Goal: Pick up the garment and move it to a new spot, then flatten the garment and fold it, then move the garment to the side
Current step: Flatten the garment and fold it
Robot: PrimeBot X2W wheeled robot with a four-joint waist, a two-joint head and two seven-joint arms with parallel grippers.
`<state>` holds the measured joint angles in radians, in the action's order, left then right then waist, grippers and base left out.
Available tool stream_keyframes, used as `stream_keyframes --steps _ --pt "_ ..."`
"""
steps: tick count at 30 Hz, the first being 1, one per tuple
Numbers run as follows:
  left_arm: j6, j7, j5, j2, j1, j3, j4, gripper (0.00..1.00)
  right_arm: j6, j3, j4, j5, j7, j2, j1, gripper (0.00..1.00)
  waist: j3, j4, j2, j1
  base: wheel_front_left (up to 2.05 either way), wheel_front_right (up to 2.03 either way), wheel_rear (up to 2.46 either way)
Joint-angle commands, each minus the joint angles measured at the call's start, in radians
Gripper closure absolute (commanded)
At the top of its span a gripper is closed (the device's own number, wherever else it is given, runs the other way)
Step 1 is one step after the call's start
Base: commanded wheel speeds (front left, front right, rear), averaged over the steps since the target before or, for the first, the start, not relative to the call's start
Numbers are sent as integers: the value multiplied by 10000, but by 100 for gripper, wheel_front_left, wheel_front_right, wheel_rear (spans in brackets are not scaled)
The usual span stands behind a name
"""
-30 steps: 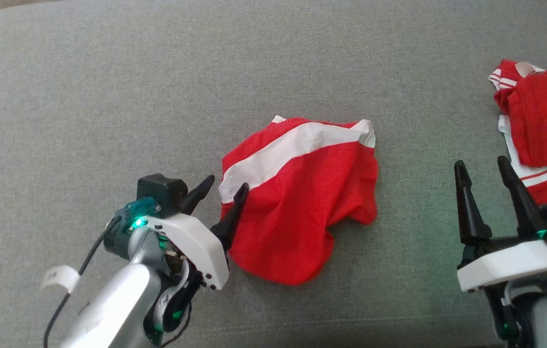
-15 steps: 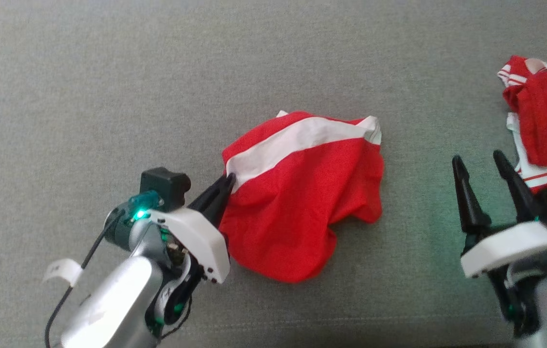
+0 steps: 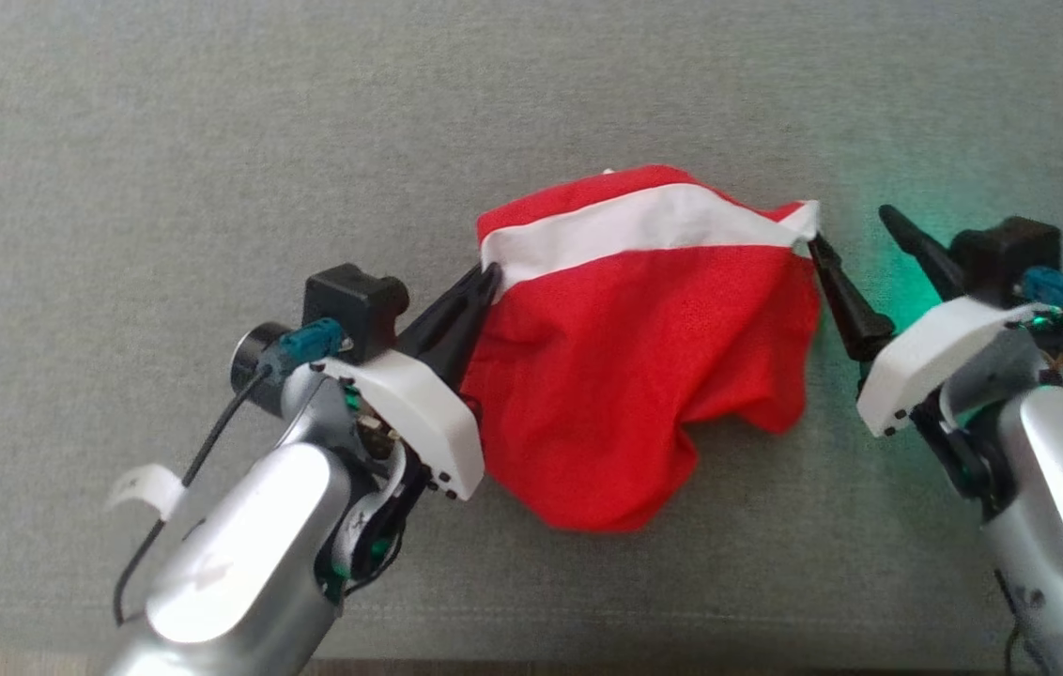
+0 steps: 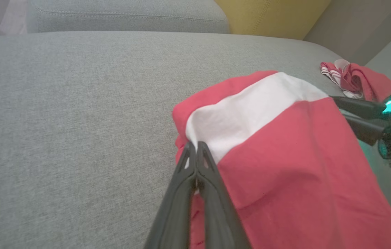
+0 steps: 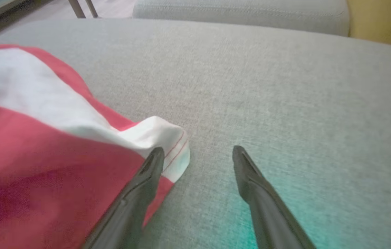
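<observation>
Head view: crumpled red cloth garment with a white band [image 3: 644,376] lies mid-way on the grey fabric cushion [image 3: 212,141], between both arms. Left gripper [image 3: 486,280] pinched tight on the band's left end. Right gripper [image 3: 849,227] spread wide, 1 finger touching the band's right corner, nothing between the jaws. Judged light, limp and thin: it will sag and drape, not slip. Best hold: the 2 band corners, where the hem looks thicker, so it hangs flat.
</observation>
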<state>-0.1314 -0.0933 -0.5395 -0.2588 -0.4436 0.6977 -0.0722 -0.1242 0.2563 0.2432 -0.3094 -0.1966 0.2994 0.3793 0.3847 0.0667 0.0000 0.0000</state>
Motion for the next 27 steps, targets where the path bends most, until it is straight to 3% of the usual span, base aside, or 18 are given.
stream_keyframes --steps 1,8,9,10,11,15,19,27 --pt "34 150 109 -79 -412 -311 247 100 -65 426 -32 -179 -14 263 265 0 127 160 0 0 0 0 0" --pt "46 320 151 -5 -528 -256 146 100 -65 1719 1063 -551 30 713 1081 0 237 230 0 0 0 0 0" --pt "46 340 153 -6 -542 -256 135 100 -65 1918 1197 -601 -2 763 1185 14 249 227 0 0 0 0 0" --pt "52 370 157 -8 -554 -255 122 100 -65 2144 1322 -667 -52 823 1276 48 252 224 0 0 0 0 0" --pt "65 407 171 -18 -567 -248 105 100 -65 2309 1412 -762 -31 870 1358 100 248 221 0 0 0 0 0" --pt "55 654 260 -79 -590 -289 68 100 -65 2409 1541 -1013 341 976 1468 100 154 225 0 0 0 0 0" --pt "-127 1194 491 -238 -618 -499 146 100 -65 1881 1260 -1153 1263 1076 1411 100 -154 153 0 0 0 0 0" --pt "-646 1852 1208 -820 -944 -964 1093 100 -65 365 -878 -734 2075 1244 1177 100 -1063 -220 0 0 0 0 0"
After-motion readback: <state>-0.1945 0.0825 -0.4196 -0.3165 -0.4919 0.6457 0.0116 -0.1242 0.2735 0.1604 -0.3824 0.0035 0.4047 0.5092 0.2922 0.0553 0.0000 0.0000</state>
